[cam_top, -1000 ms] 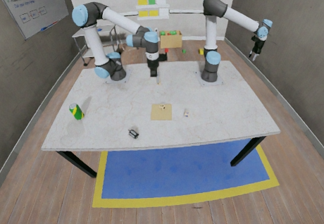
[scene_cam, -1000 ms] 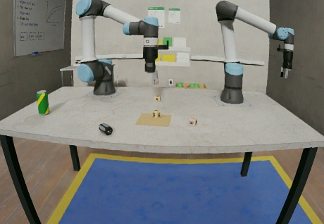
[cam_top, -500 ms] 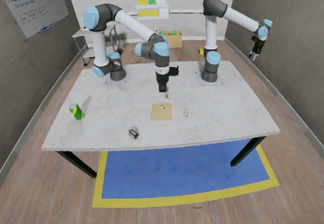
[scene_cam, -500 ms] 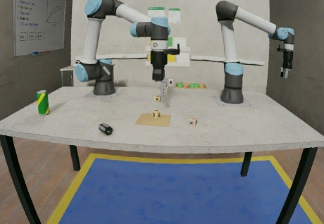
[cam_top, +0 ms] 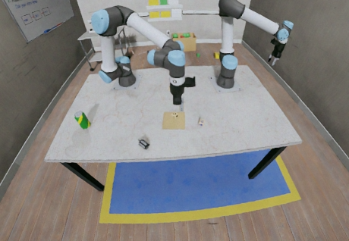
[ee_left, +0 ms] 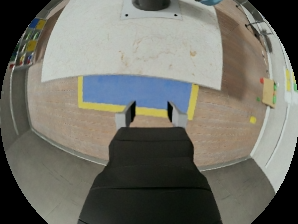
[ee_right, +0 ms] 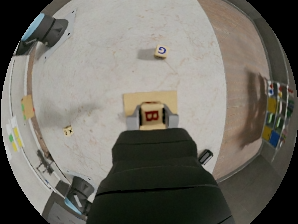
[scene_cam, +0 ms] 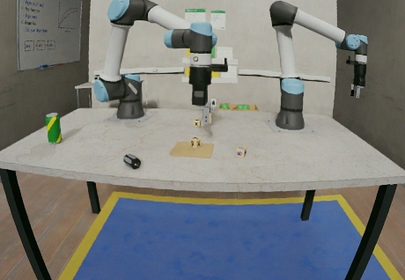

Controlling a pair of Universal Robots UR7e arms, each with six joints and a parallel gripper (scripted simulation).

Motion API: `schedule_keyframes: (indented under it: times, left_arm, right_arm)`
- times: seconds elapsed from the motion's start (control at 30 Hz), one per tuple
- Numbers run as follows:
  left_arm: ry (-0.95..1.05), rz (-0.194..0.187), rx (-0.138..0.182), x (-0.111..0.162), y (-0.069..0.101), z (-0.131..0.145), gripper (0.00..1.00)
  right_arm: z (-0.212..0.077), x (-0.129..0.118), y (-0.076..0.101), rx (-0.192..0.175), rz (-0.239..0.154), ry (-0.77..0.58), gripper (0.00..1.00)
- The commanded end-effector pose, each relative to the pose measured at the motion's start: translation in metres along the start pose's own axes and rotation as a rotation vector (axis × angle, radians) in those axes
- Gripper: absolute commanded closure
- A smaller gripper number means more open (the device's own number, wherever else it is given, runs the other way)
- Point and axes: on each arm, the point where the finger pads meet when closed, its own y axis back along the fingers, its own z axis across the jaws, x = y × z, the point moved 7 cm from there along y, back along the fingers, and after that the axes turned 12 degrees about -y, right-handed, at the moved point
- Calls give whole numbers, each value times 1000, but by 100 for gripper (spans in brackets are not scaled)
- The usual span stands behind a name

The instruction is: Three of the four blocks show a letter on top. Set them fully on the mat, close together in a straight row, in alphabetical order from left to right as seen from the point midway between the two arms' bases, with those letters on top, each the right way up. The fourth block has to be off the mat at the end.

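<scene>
Right claw: clamped on the block with the red letter B; the claw (cam_top: 181, 107) (scene_cam: 206, 114) (ee_right: 152, 120) points down over the desk, near the mat's 12 o'clock edge in the top view.
B block: between the right claw's fingers, raised above the desk; the block (ee_right: 152, 115) shows its red B to the right wrist camera.
Mat: a tan sheet (cam_top: 168, 124) (scene_cam: 189, 151) (ee_right: 134, 98) lying flat on the desk (cam_top: 246, 130) (scene_cam: 308, 151) (ee_left: 135, 45) (ee_right: 100, 75).
Mat block: one light block (cam_top: 174, 114) (scene_cam: 195, 142) on the mat, toward 12 o'clock of its centre in the top view; its upper marking is too small to read.
G block: the block with a blue G (cam_top: 201, 122) (scene_cam: 241, 151) (ee_right: 161, 51), off the mat at 3 o'clock in the top view.
Remaining block: a light block (scene_cam: 196, 122) (ee_right: 68, 131) on the desk, off the mat at 12 o'clock in the exterior view; marking not legible.
Left claw: fingers apart, with nothing between them; the claw (cam_top: 274, 60) (scene_cam: 356, 92) (ee_left: 151, 113) hangs beyond the desk's edge, at 2 o'clock from the mat in the top view.
Can: green and yellow, upright (cam_top: 82, 120) (scene_cam: 54, 128), at 9 o'clock from the mat in the top view.
Mouse: black (cam_top: 143, 143) (scene_cam: 132, 161) (ee_right: 206, 157), between 7 and 8 o'clock from the mat in the top view.
</scene>
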Motion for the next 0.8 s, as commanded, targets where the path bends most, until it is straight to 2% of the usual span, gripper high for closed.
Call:
schedule_keyframes:
  times: [0.0, 0.23, 0.5, 0.77]
  left_arm:
    - [0, -1, 0, 0, 0, 0, 0]
    - [0, -1, 0, 0, 0, 0, 0]
    - [0, -1, 0, 0, 0, 0, 0]
    - [0, -1, 0, 0, 0, 0, 0]
  right_arm:
    - [0, 0, 1, -1, 2, 0, 43]
    - [0, 0, 0, -1, 2, 0, 43]
    - [0, 0, -12, -1, 2, 0, 43]
    - [0, 1, -47, -1, 2, 0, 43]
